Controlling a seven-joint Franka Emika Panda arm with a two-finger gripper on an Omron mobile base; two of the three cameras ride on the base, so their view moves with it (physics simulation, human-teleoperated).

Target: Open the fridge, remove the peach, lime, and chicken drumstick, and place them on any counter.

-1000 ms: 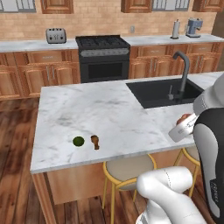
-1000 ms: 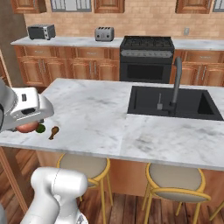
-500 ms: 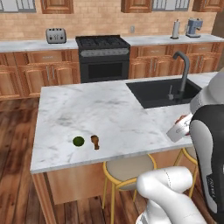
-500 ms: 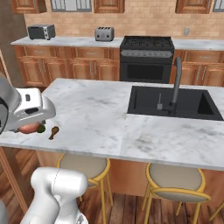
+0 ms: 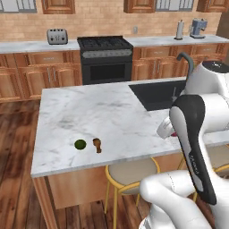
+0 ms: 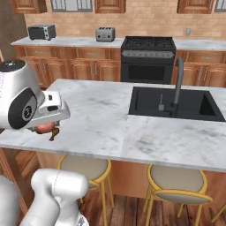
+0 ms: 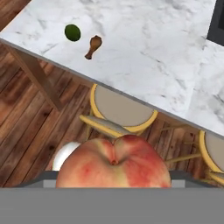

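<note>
- Peach [image 7: 113, 162] sits in the gripper [image 7: 114, 183]; fingers stand wide, closed on the fruit, above the stools just off the counter [image 5: 112, 112] edge.
- Note the change: over the last second the hand has swung slightly toward the counter; the grip width has not altered.
- Lime [image 5: 80, 144] and drumstick [image 5: 97, 144] lie just beside each other near the counter's front edge, so you have only the peach left to place.
- Peach appears round, orange-red with paler yellow patches, stem dimple facing the hand camera.

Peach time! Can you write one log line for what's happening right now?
holding: peach in gripper | placed: lime, chicken drumstick lying apart on counter | left: set peach down
</note>
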